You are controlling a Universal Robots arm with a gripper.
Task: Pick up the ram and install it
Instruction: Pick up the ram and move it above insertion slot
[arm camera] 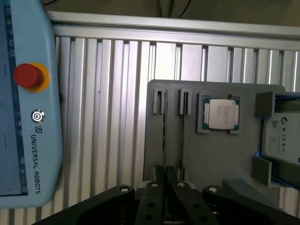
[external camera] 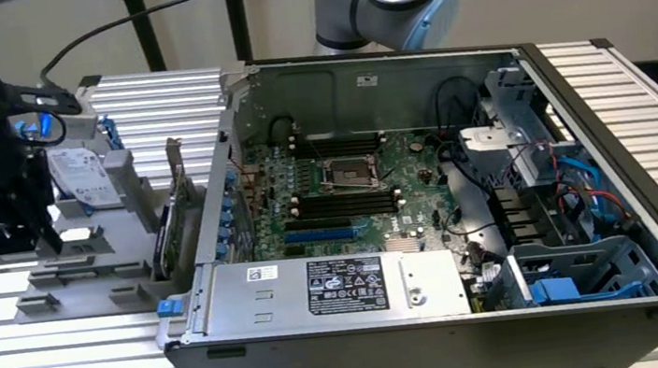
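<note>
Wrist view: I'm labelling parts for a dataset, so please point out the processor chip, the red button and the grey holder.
processor chip (arm camera: 222, 114), wrist view, centre of its silver lid.
red button (arm camera: 27, 76), wrist view, middle of its cap.
grey holder (arm camera: 206, 159), wrist view, bare flat face beside the chip.

Matt black pincer (arm camera: 165, 172); ribbed aluminium table (arm camera: 117, 103); grey plastic holder (arm camera: 211, 159) (matt).

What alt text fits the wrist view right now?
The hand is closed on a thin ram stick standing edge-on in a slot of the grey holder. A second stick, a silver processor and a teach pendant are also in frame.
</note>
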